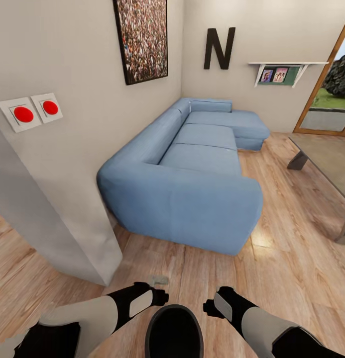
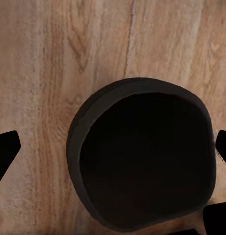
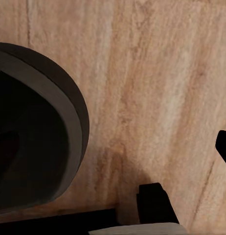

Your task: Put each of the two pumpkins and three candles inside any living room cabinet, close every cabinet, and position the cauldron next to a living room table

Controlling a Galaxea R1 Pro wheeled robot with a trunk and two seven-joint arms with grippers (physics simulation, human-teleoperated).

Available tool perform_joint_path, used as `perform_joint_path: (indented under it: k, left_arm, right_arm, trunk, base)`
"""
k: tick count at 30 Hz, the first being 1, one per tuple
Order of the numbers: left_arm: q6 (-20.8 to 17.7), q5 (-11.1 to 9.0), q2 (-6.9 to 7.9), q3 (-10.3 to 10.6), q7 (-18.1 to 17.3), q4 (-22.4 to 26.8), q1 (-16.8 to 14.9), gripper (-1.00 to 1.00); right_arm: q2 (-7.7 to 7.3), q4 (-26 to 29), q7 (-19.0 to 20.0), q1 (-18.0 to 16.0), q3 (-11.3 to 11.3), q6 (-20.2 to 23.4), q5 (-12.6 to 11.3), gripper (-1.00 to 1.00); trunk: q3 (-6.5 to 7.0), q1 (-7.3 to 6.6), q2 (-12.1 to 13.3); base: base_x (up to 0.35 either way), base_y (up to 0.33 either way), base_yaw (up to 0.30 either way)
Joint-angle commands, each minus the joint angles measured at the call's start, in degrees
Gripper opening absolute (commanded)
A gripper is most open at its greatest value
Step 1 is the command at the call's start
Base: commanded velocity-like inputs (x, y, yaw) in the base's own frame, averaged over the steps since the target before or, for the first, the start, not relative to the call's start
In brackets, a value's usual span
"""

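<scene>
A living room with a light wood plank floor [image 1: 291, 268] is spreading ahead, a blue sofa [image 1: 192, 169] sitting against the wall well beyond both pincers. The grey-brown-topped table [image 1: 331, 159] is standing far off past the right pincer [image 1: 212, 306]. The black cauldron [image 1: 173, 332] is sitting on the floor between the two pincers, mouth up; in the left wrist view it [image 2: 142, 156] is lying between the fingertips [image 2: 5, 149] of the left pincer [image 1: 160, 297], which is standing wide. I cannot tell how wide the right pincer is.
</scene>
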State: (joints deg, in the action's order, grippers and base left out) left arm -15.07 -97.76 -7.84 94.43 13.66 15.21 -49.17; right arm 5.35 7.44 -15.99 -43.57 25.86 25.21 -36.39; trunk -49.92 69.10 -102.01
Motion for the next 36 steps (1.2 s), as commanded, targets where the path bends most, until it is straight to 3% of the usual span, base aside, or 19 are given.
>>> perform_joint_path:
  k: [1,6,20,27,36]
  left_arm:
    - [0.03,0.02,0.36,0.05,0.29,2.99,-0.04,1.0]
    - [-0.23,0.02,0.77,0.2,0.3,6.02,0.05,1.0]
    - [-0.45,-0.59,1.56,0.04,0.52,3.58,0.27,1.0]
    - [-0.14,-0.63,1.65,0.06,0.63,0.77,1.05,1.0]
    - [0.04,-0.59,1.52,0.06,0.65,0.86,1.26,1.0]
  right_arm:
    - [-0.13,-0.1,0.27,-0.01,-0.02,0.21,-0.14,1.0]
    - [-0.32,-0.07,0.46,0.1,-0.02,0.08,-0.03,1.0]
    - [0.18,-0.01,0.98,0.59,0.38,0.35,-0.21,1.0]
    - [0.12,-0.24,7.58,0.59,0.41,0.55,0.12,1.0]
    - [0.1,-0.46,8.55,0.59,0.41,0.37,0.26,1.0]
  trunk:
    - [0.0,0.0,0.0]
    - [0.0,0.0,0.0]
    - [-2.51,3.07,-5.61]
    - [-3.77,4.61,-8.42]
    - [-5.39,6.59,-12.03]
  base:
    - [0.0,0.0,0.0]
    - [0.0,0.0,0.0]
    - [0.0,0.0,0.0]
    - [0.0,0.0,0.0]
    - [0.0,0.0,0.0]
